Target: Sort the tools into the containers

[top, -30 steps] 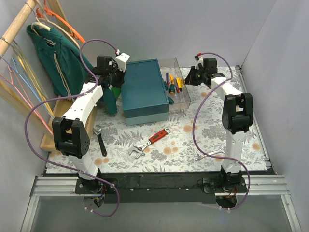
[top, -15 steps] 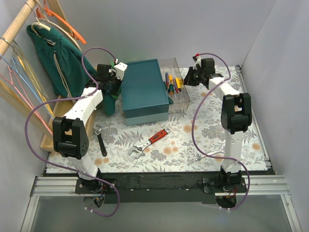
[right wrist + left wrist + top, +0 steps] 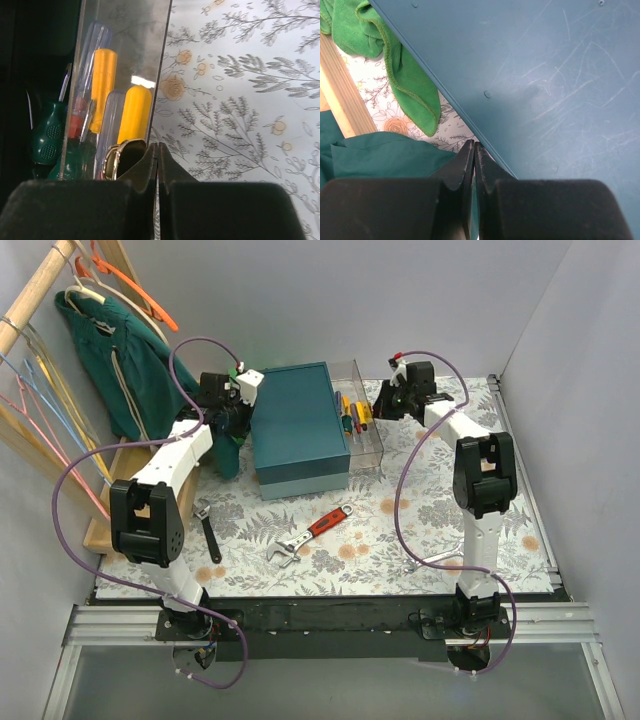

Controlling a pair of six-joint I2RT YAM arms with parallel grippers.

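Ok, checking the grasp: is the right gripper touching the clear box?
Touching. The right wrist view shows the right gripper shut and against the outside of the thin wall of the clear box, which runs down to the left of its fingertips.

Top view is taken from above and behind the arm bases, aimed down and forward, so the whole bench (image 3: 400, 530) is covered from far off. Left wrist view is held very close against the teal box (image 3: 545, 75), sighted along the left hand (image 3: 474, 147), which fills the bottom edge. Right wrist view is set close to the clear box (image 3: 125, 45) wall, with the right hand (image 3: 157, 149) at the bottom. Each box is shared with the top view — floral bench cover is caught in all three.
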